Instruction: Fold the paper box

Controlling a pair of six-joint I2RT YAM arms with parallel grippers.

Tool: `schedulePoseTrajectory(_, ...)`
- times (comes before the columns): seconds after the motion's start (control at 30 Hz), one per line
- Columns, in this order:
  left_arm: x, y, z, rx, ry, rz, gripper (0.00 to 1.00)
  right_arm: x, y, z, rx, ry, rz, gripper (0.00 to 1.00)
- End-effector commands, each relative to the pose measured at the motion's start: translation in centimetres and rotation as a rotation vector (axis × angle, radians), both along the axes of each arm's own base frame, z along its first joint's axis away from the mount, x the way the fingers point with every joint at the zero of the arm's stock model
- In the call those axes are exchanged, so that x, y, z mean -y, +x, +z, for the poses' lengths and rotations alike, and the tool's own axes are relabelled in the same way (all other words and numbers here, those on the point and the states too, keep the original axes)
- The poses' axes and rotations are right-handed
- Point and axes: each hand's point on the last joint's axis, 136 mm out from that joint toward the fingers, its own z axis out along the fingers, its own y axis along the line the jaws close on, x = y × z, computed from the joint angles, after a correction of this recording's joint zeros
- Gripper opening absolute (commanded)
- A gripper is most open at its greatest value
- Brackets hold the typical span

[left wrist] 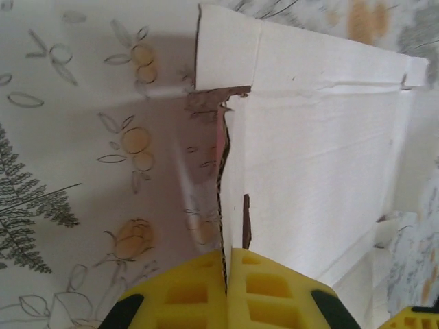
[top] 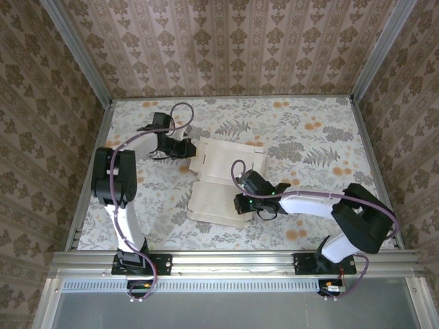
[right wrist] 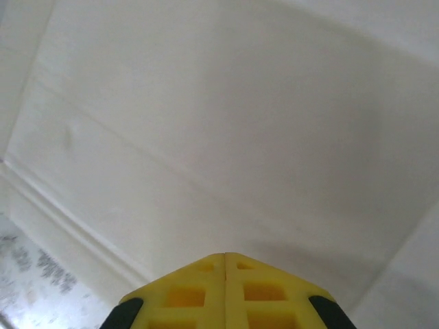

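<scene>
pinching the paper box (top: pixel 218 200) edge, left fingers (left wrist: pixel 184 293); right fingers (right wrist: pixel 184 296) closed over its panel; floral table (top: pixel 312 137) beneath

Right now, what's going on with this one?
Two arms are working on a box that lies unfolded on the table, pale inside up. The left pincer is shut on the edge of a flap at the box's far left side. The right pincer is shut and holds nothing, with its tips over the pale near panel. The box looks mostly flat, with no wall folded up yet.
</scene>
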Motion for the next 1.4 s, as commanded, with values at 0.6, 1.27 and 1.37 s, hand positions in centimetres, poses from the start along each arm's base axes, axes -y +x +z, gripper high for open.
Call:
schedulePoseTrajectory(0.6, 2.3, -2.0, 2.3, 0.361, -0.043, -0.05, 0.14, -2.1, -2.1, -4.8, -0.095, -0.086, -0.007, 0.0)
schedulePoseTrajectory(1.27, 1.9, -6.3, -0.1, 0.452, -0.007, -0.043, 0.18, -2.4, -2.6, -4.9, -0.095, -0.09, -0.017, 0.0)
schedulePoseTrajectory(1.37, 2.0, -6.8, -0.6, 0.442, 0.01, -0.041, 0.18, -2.7, -2.7, -4.6, -0.092, -0.086, -0.01, 0.0)
